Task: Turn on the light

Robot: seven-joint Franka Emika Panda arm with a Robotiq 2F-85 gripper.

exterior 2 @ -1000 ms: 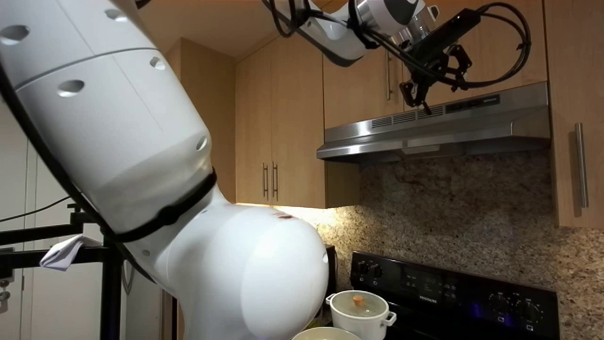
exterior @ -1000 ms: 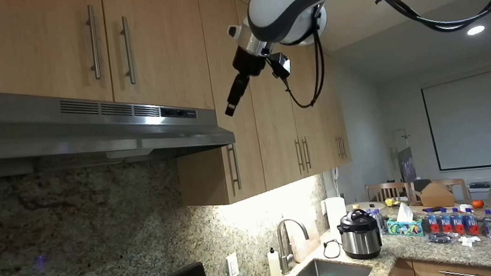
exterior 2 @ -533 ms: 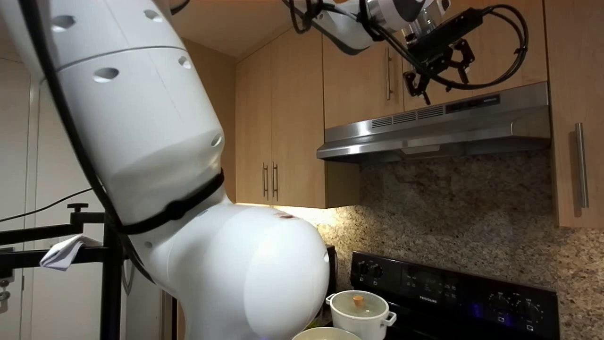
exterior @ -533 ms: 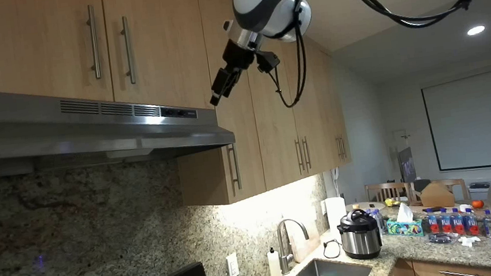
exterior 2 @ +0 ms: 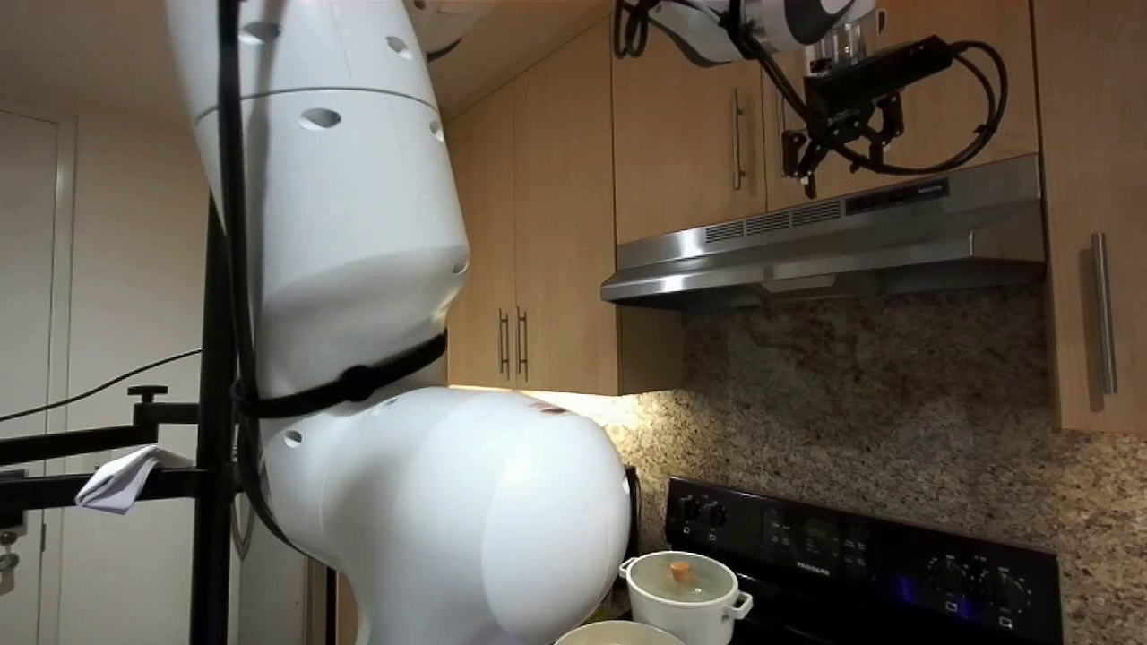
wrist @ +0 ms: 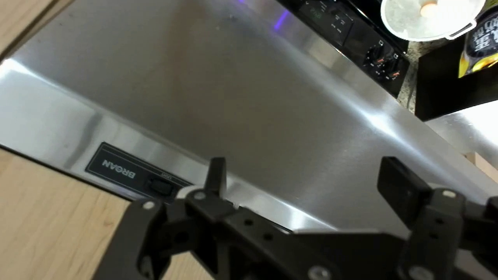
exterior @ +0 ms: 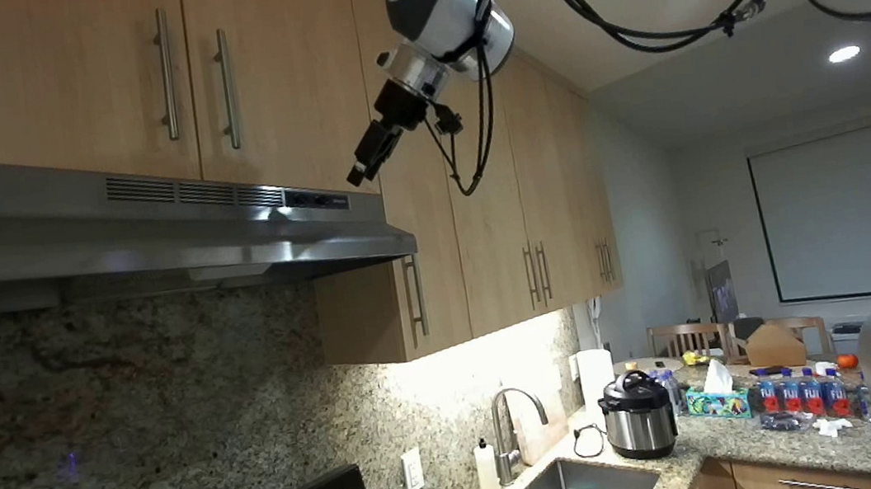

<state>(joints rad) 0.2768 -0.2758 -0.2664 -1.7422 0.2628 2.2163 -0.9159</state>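
With jaws spread wide, my black gripper (wrist: pixel 303 173) hangs near a smooth, slope-fronted metal range hood (wrist: pixel 249 109). In the wrist view, a rounded black switch (wrist: pixel 161 187) marked LIGHT sits on the hood's dark oblong panel (wrist: pixel 142 175), beside upside-down pale lettering (wrist: pixel 118 168) reading BROAN; in both exterior views it lies near the hood's upper right corner. Pale wood-grain cabinets (exterior: pixel 290 71) rise above, a speckled stone backsplash (exterior: pixel 173 409) spans below, and bottles (exterior: pixel 812 395) labeled FIJI line the counter (exterior: pixel 742 437).
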